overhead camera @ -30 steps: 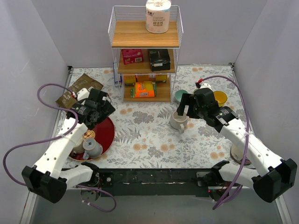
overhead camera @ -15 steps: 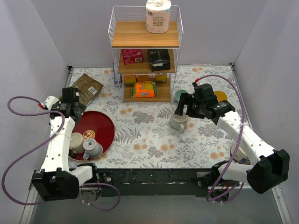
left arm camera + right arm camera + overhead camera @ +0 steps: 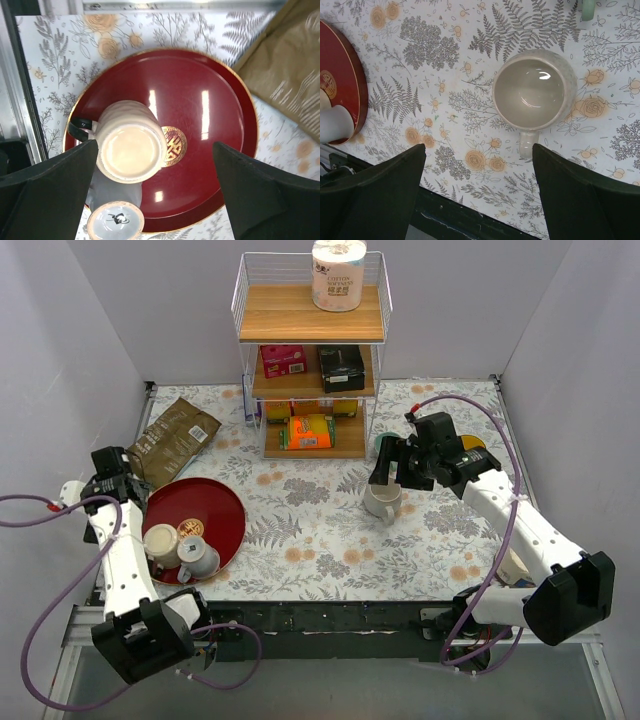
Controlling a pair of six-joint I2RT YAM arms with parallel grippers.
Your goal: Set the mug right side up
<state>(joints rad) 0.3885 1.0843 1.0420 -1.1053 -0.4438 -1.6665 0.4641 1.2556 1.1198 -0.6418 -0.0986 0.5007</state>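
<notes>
Surface [image 3: 300, 530]: fern-and-rose printed cloth, boxed in by plain grey walls.
Right jaws: spread wide, gripping nothing, hanging over the mug [image 3: 535, 90] with one finger showing at each lower corner of the wrist view.
Mug: upright on the surface right of centre, mouth up, pale and bare inside, handle toward the near edge, touching neither finger.
Left jaws: spread apart, empty, poised above the red tray [image 3: 200, 115] near the surface's left edge.
Red tray: round, gold-rimmed, flat on the surface, with a gold emblem [image 3: 175, 146] at its middle.
Cream cup [image 3: 131, 147]: on the tray's near half, closed end toward the wrist camera, dark handle out to one side.
Small cup [image 3: 115, 220]: just beside the cream cup at the tray's near rim, dark mark on its pale end.
Brown bag [image 3: 172, 432]: flat on the surface just beyond the tray.
Wire rack [image 3: 310, 312]: against the far wall, three wooden shelves, boxes and packets on the lower two, paper roll [image 3: 338, 273] on top.
Green cup [image 3: 386, 445] and yellow bowl [image 3: 472, 449]: beyond the mug, toward the right wall.
</notes>
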